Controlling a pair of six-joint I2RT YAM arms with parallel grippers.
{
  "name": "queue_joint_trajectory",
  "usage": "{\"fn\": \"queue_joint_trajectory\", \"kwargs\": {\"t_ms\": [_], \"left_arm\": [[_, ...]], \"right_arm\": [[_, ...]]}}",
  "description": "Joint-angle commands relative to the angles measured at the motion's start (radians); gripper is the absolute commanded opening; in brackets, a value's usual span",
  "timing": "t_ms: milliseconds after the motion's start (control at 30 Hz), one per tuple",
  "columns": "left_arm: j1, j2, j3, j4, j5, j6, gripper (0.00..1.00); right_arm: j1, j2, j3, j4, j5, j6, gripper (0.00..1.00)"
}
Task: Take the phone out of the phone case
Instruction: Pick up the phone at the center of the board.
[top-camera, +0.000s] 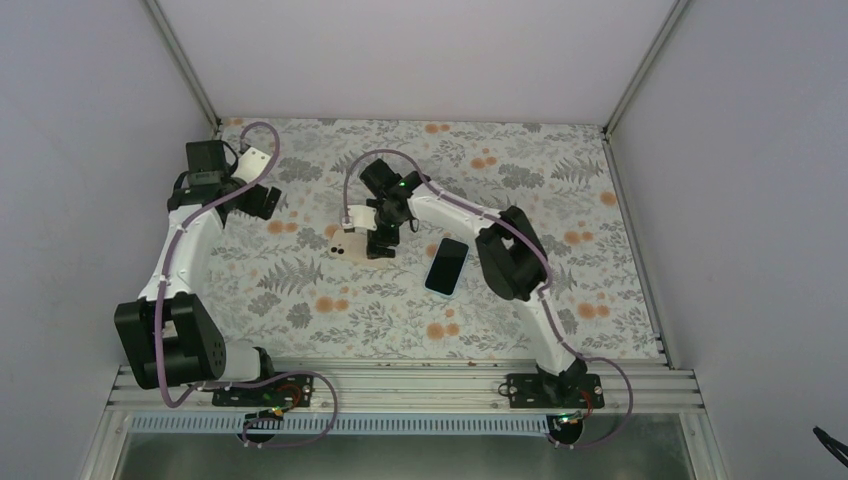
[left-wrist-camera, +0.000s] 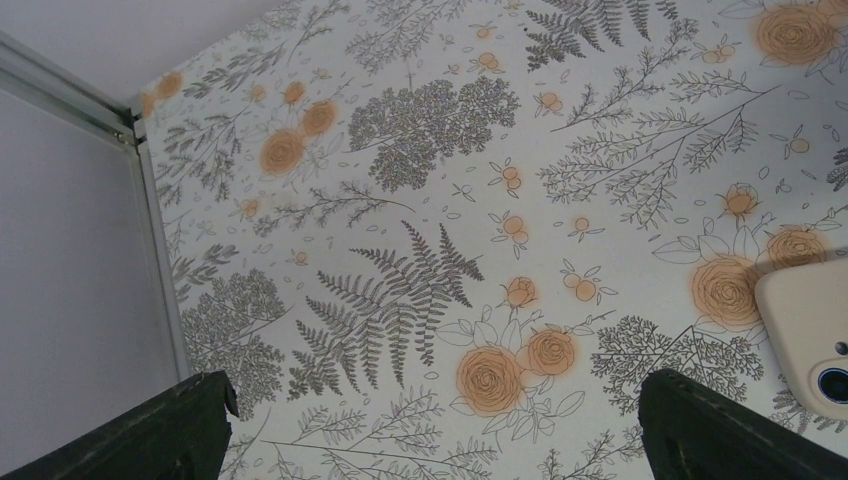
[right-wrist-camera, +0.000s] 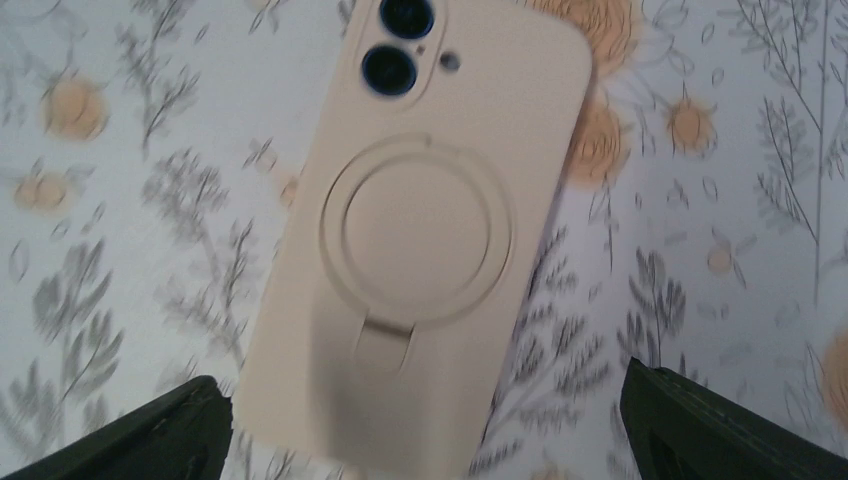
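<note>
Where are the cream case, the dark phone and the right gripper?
cream case (right-wrist-camera: 415, 240): right wrist view, middle of its back.
dark phone (top-camera: 447, 265): top external view, middle of its screen.
right gripper (right-wrist-camera: 422, 395): right wrist view, midway between its fingertips.

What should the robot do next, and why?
Probably lift the right gripper straight up, clear of the case. Its jaws stand open over the case, gripping nothing. The phone lies screen-up apart from the case and seems to be already out.
</note>
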Motion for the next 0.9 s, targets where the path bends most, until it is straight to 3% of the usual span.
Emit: {"fn": "queue_joint_trajectory", "kwargs": {"t_ms": [0,433,867], "left_arm": [[0.008,0.006,-0.018,0.036,0.011,0.000,1.00],[0.010,0.035,-0.040,0.072,0.011,0.012,1.00],[0.011,0.025,-0.076,0.103,0.007,0.018,1.00]], "right_arm": [[0.004,0.106,0.156,-0.162,-0.074,0.047,1.00],[0.003,0.166,0.179,-0.227,-0.065,0.118,1.00],[0.011,0.166,0.058,-0.108,0.042,0.137,1.00]]}}
